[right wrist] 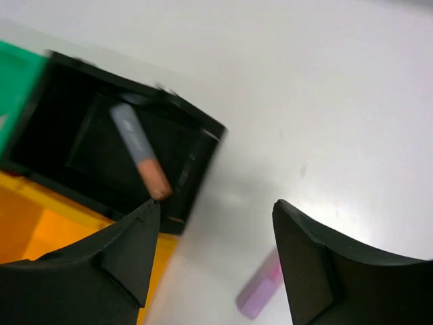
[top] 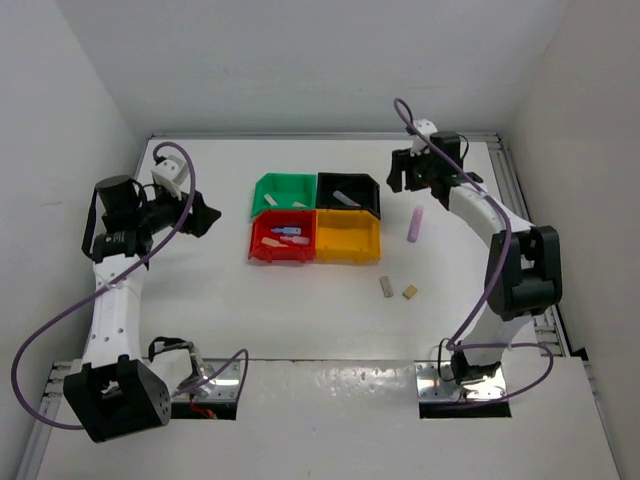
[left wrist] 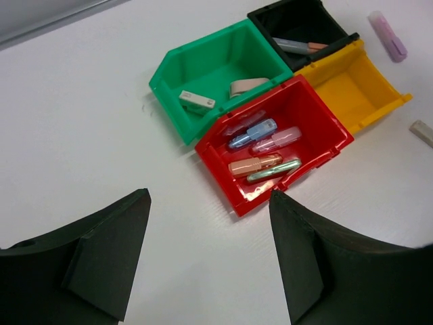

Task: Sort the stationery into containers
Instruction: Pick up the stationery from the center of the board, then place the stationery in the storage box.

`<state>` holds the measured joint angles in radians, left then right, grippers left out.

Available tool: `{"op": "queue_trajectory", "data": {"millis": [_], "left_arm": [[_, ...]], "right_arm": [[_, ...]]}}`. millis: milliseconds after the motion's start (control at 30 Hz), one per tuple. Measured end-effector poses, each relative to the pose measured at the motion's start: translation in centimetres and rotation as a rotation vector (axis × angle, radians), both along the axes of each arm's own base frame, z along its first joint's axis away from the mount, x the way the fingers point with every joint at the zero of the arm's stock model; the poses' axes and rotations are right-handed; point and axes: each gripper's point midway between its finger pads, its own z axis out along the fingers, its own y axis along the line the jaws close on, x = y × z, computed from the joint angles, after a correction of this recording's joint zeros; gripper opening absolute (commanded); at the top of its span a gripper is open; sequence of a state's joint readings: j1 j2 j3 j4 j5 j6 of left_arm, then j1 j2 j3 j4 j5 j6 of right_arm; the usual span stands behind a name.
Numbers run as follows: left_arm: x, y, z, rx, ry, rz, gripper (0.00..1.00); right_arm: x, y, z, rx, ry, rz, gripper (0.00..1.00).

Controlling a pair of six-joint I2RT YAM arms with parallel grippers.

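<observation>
White table (top: 300, 330); white walls (top: 300, 60); metal rail (top: 300, 136) at far edge.

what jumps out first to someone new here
A bright block of four bins, green, black, red and yellow, sits in the middle of the table. The red bin holds several small sticks, while a pink stick and two little blocks lie loose right of the bins.

- The tool (right wrist: 215, 206) has its two black fingers spread wide, with nothing between them.
- A black bin (right wrist: 176, 145) holds one grey-and-orange stick (right wrist: 139, 152).
- A yellow bin (right wrist: 47, 230) and a green bin (right wrist: 17, 88) adjoin it.
- A lilac stick (right wrist: 260, 294) lies on the white tabletop (right wrist: 325, 101).
</observation>
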<state>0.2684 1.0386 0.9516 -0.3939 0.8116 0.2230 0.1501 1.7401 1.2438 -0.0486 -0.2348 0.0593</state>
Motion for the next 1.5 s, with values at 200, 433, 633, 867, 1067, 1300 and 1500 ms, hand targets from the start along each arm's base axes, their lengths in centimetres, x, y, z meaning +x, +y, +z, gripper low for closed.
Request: {"op": "queue_trajectory", "data": {"millis": [200, 433, 633, 867, 1067, 1300, 1500], "left_arm": [[0.2, 0.6, -0.3, 0.006, 0.016, 0.042, 0.77], [0.2, 1.0, -1.0, 0.021, 0.033, 0.062, 0.77], [0.0, 1.1, -1.7, 0.028, 0.047, 0.064, 0.76], [0.3, 1.1, -2.6, 0.018, 0.079, 0.066, 0.75], [0.4, 1.4, -2.9, 0.026, 0.087, 0.079, 0.75], [0.2, 1.5, -3.1, 0.032, 0.097, 0.083, 0.75], [0.2, 1.4, -3.0, 0.031, 0.095, 0.078, 0.74]], "right_arm": [[-3.8, -3.4, -7.0, 0.004, 0.276, -0.277, 0.68], [-6.2, -5.6, -13.0, -0.066, 0.45, -0.446, 0.68], [-6.3, -7.5, -15.0, -0.072, 0.517, -0.526, 0.55], [-5.3, -8.0, -15.3, -0.087, 0.539, -0.535, 0.29], [-4.6, -7.5, -14.7, -0.114, 0.54, -0.493, 0.05], [1.8, -4.6, -7.9, 0.007, 0.354, -0.351, 0.01], [7.0, 2.5, 1.4, 0.117, 0.043, -0.023, 0.0]]}}
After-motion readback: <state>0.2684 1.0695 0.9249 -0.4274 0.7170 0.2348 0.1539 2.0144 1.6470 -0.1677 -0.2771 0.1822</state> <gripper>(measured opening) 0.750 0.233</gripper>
